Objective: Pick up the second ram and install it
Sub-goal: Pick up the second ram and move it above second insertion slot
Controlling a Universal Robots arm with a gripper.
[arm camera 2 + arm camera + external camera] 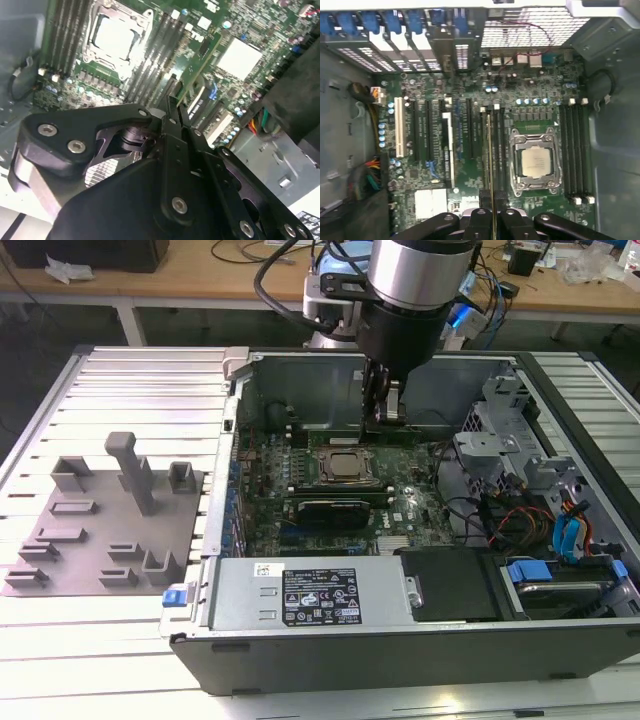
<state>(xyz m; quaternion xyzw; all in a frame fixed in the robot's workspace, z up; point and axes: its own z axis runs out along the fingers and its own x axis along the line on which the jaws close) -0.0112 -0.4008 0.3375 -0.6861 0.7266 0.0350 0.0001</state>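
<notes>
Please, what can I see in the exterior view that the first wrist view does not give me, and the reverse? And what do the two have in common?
The exterior view adds the gray plate with posts, lying on the table to the exterior view's left of the computer case, and the silver power supply box. The first wrist view adds the white slot and the blue clips. Both share the processor socket and the gripper, shut on the green ram stick, which is in line with the memory slots beside that socket.
</notes>
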